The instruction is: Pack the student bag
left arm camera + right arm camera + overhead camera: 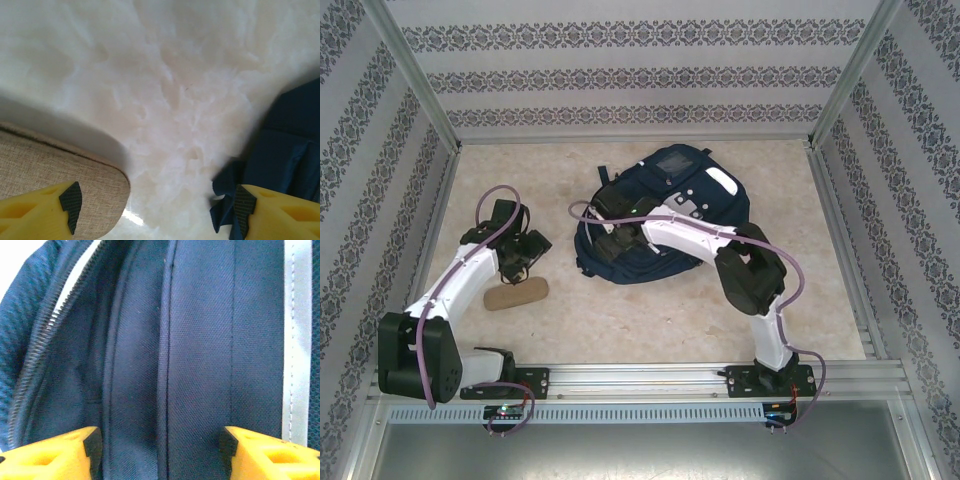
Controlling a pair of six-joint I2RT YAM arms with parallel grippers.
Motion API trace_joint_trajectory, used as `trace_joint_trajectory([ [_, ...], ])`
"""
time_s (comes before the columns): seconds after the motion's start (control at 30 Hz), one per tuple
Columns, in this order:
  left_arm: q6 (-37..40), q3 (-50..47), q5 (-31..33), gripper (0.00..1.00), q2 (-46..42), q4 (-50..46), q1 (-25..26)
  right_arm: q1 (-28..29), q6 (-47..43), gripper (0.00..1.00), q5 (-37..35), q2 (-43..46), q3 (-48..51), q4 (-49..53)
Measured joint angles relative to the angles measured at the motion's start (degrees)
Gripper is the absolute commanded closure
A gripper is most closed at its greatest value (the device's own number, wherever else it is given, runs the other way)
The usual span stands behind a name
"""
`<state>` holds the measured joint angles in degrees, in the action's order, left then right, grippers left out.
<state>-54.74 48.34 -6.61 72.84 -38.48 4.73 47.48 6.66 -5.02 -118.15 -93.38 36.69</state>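
Note:
The student bag (pixel 665 215) lies flat in the middle of the table, navy with white-grey patches near its top. My right gripper (pixel 611 236) is over the bag's left part. In the right wrist view its jaws (pixel 160 445) stand apart close over navy fabric (pixel 200 340), between an open zipper (pixel 40 350) and a pale reflective stripe (pixel 295 365). My left gripper (pixel 525 260) hovers left of the bag, open, nothing between its fingers (pixel 157 205). A flat beige fabric case (pixel 516 293) lies just under its left finger (pixel 70 202). A navy bag strap (pixel 295 145) is by the right finger.
Patterned walls on metal posts (pixel 415 100) close in the table on three sides. A metal rail (pixel 640 378) carrying both arm bases runs along the near edge. Bare marble-like tabletop (pixel 650 310) lies between the bag and the rail.

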Motion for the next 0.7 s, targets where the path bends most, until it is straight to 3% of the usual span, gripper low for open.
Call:
trace_joint_trajectory([
  [0.1,-2.14,-1.53,0.02,0.19,0.00,-0.13,0.00,0.68,-1.20,0.51,-3.41,-0.63,-0.63,0.52],
  [0.23,-5.01,-2.78,0.04,0.18,0.00,-1.09,0.00,0.90,-2.58,0.81,-7.04,-1.16,-0.63,0.61],
  [0.37,-7.93,-2.80,0.59,0.18,0.00,-2.25,0.00,1.27,-2.62,0.98,-8.02,-1.16,-0.63,0.44],
  [0.7,-12.07,-3.72,2.40,0.18,0.00,-4.66,-0.66,1.38,-1.95,1.00,-8.15,1.11,-0.26,0.52],
])
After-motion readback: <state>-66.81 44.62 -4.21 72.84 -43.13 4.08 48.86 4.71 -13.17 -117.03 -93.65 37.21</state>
